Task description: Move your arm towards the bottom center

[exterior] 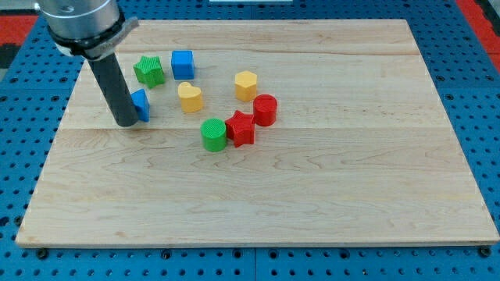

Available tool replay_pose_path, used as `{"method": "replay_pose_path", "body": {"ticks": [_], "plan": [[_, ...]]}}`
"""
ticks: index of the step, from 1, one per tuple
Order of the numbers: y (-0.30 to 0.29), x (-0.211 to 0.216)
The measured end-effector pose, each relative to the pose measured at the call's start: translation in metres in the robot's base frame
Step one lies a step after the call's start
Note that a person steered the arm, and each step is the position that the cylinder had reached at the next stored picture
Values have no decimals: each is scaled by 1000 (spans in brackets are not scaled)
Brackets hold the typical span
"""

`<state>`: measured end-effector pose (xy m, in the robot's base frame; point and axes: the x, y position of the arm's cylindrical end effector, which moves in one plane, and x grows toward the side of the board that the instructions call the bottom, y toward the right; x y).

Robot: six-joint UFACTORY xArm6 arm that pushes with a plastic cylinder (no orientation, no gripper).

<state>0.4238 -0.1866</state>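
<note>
At the board's upper left, my tip (126,122) rests on the wooden board (312,195), touching a blue block (141,104) partly hidden behind the rod on its right side. No claw exists on this rod, so nothing is grasped. Above sit a green star (148,70) and blue cube (182,63). Toward the centre lie a yellow heart, a yellow hexagon, a green cylinder (213,133), red star (240,128) and red cylinder (265,109), these three touching.
</note>
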Motion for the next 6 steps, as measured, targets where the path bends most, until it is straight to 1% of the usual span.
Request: {"method": "replay_pose_path", "body": {"ticks": [1, 2, 3, 4, 5, 6], "plan": [[2, -4], [6, 46], [66, 54], [85, 54], [78, 100], [153, 134]]}}
